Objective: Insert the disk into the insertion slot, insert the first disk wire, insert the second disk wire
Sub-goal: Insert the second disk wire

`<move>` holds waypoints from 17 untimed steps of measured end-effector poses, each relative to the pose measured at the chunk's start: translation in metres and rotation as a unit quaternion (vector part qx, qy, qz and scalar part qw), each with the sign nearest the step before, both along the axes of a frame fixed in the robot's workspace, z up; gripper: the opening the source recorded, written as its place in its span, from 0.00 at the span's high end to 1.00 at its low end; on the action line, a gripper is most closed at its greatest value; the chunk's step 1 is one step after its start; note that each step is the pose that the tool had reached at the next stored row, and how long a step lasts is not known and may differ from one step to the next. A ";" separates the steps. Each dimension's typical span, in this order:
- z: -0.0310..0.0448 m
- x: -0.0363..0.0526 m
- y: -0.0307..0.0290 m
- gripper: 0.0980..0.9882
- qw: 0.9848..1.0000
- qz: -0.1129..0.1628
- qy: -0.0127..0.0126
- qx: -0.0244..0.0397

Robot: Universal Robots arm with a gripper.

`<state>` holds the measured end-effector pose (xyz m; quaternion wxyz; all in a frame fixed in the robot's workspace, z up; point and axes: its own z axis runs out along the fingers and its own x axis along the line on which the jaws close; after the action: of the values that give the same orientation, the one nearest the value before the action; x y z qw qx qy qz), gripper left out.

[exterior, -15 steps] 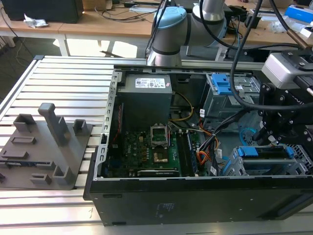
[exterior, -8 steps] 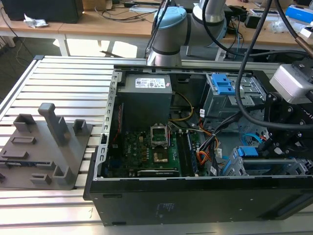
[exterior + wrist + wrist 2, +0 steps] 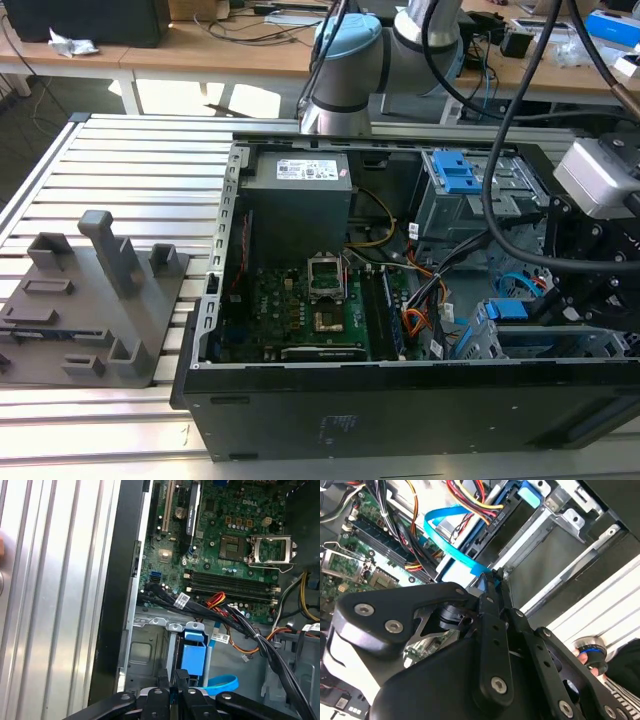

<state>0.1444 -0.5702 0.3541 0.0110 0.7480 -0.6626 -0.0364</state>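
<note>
Fingertips of the gripper [image 3: 491, 580] are pinched together on the end of the second disk wire [image 3: 451, 547], the thin light-blue cable that loops up from the tips in the second wrist view. In the first wrist view the gripper [image 3: 175, 680] sits just over the blue-handled disk [image 3: 192, 657], which lies seated in the insertion slot [image 3: 145, 652], the silver-grey cage at the case corner, with the blue cable's curl [image 3: 222, 682] right beside it. Close by, the first disk wire [image 3: 220, 602], a thin orange-red and black bundle, runs across the edge of the motherboard [image 3: 225, 525]. In the exterior view the gripper's black body [image 3: 600, 270] hangs over the open computer case [image 3: 400, 400] at the exterior view's right, near the blue cable [image 3: 520, 285].
</note>
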 end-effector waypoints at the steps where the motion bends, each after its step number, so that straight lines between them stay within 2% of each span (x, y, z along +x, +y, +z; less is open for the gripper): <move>1: -0.0010 0.0012 0.0004 0.93 1.000 -0.002 0.000 0.001; 5: -0.0041 0.0024 0.0052 0.93 1.000 -0.006 0.001 0.003; 11: -0.0085 0.0039 0.0188 0.93 1.000 -0.007 0.001 0.004; 12: -0.0092 0.0047 0.0225 0.93 1.000 -0.008 0.001 0.004; 17: -0.0102 0.0078 0.0244 0.93 1.000 -0.010 0.001 0.004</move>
<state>0.1523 -0.5458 0.3439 0.0086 0.7412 -0.6701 -0.0399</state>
